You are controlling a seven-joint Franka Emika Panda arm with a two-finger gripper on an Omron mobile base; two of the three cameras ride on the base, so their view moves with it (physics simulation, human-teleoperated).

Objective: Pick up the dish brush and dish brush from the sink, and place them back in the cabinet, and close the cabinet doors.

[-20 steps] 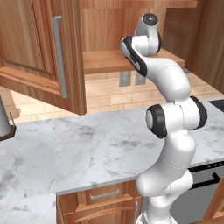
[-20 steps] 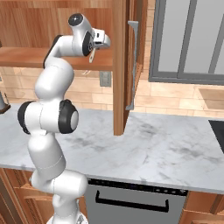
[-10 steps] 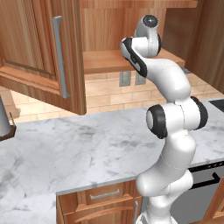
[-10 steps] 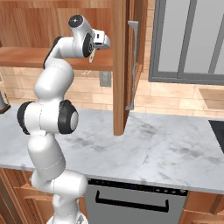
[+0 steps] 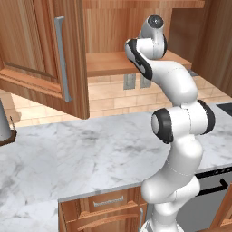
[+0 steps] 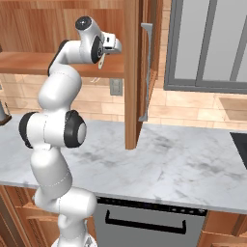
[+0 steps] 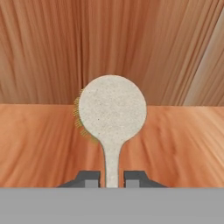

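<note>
Marble counter (image 5: 81,154) runs across the lower half of both base views, pale grey with veining; a dark oven front (image 6: 144,223) sits below it in the right base view, and a wooden drawer unit (image 5: 106,206) shows under it in the left.

Cabinet (image 5: 118,27) overhead, reddish-brown, both doors standing open. Left door (image 5: 43,54) swung wide toward the camera, its long silver bar handle (image 5: 62,59) vertical. Right door (image 6: 142,67) seen nearly edge-on in the right base view, with its own bar handle (image 6: 146,72). The bottom shelf (image 5: 111,62) is exposed.

White arm (image 5: 179,136) rises from the base and bends up and forward, its hand reaching in at shelf level (wrist partly hides the fingers from both base cameras).

Gripper (image 7: 112,178): in the hand view the two dark fingertips (image 7: 89,179) are open around the narrow handle of a dish brush (image 7: 112,113), one on each side, not touching it. The brush points away from the hand, round pale head foremost, with tan bristles peeking out at the head's left edge. Behind and below it lie the shelf boards and the cabinet's back wall. Cannot tell whether the head rests on the shelf or hangs just above.

In the right base view a thin pale sliver of the brush (image 6: 102,60) hangs at the hand.
</note>
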